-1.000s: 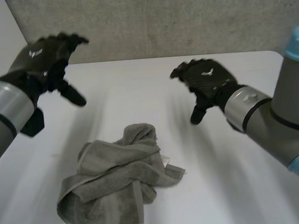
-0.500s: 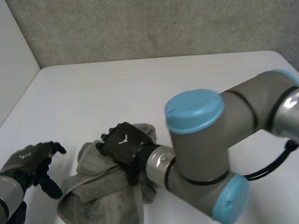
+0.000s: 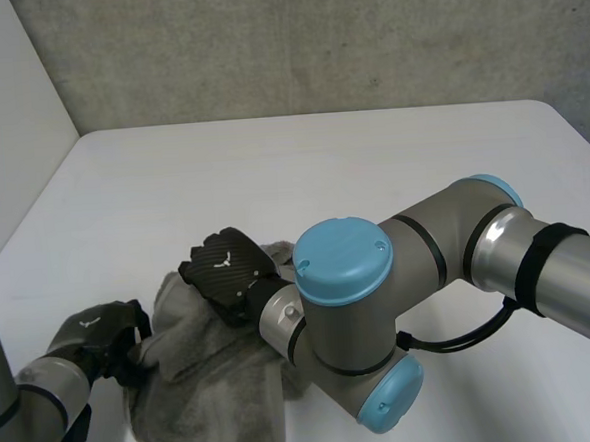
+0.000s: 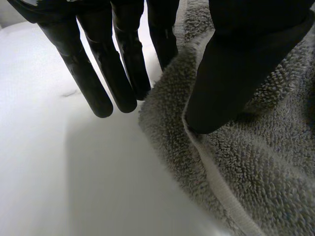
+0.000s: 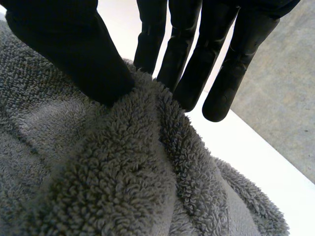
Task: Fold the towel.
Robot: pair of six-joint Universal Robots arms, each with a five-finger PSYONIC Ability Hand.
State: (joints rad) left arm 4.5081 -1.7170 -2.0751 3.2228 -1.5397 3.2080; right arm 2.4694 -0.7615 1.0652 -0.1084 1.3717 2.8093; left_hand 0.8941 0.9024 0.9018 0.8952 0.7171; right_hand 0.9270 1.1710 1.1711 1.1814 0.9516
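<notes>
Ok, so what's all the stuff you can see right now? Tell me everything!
towel: one, grey, crumpled on the near left part of the table, between the two hands
table: one, white, under everything
wall: one, grey and rough, behind the table's far edge
side panel: one, white, along the table's left side
left arm: one, grey, at the near left corner
right arm: one, grey with light-blue caps, reaching across to the towel
left hand: one, black, at the towel's left edge, fingers straight, thumb on the cloth
right hand: one, black, on the towel's far part, fingers straight, thumb on the cloth
</notes>
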